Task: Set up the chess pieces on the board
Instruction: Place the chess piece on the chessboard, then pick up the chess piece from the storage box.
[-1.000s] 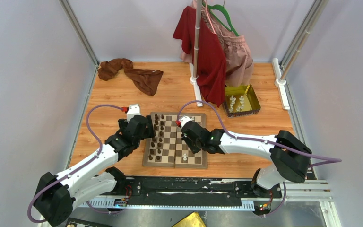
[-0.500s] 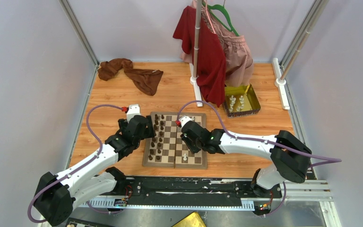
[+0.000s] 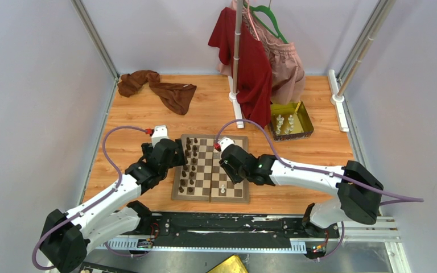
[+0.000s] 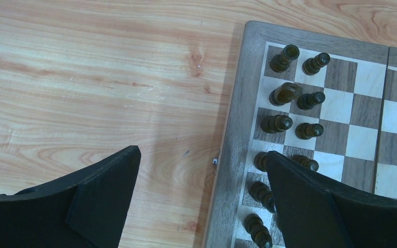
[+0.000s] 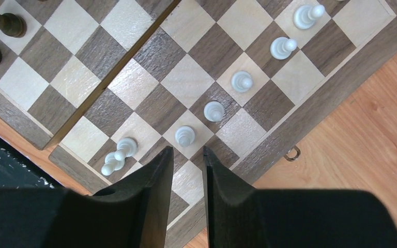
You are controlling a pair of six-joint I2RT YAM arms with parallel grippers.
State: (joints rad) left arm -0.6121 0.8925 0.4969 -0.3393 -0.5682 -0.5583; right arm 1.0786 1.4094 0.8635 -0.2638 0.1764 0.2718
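Observation:
The board (image 3: 210, 170) lies in front of both arms. Dark brown chess pieces (image 3: 190, 165) stand in two rows along its left side, also in the left wrist view (image 4: 289, 94). My left gripper (image 3: 173, 152) hovers over the board's left edge (image 4: 236, 129), wide open and empty (image 4: 201, 160). My right gripper (image 3: 229, 162) hangs over the board's right half, its fingers a narrow gap apart with nothing between them (image 5: 187, 151). A diagonal row of white pawns (image 5: 214, 111) stands just beyond its tips. Two white pawns stand close together near the corner.
A gold tray (image 3: 305, 116) with several white pieces sits at the back right. A clothes rack with red and pink garments (image 3: 253, 57) stands behind the board. A brown cloth (image 3: 165, 88) lies at the back left. A small latch (image 5: 291, 153) sticks out of the board's edge.
My right arm has shifted slightly to the right, its gripper staying over the board's right half. My left arm has barely moved.

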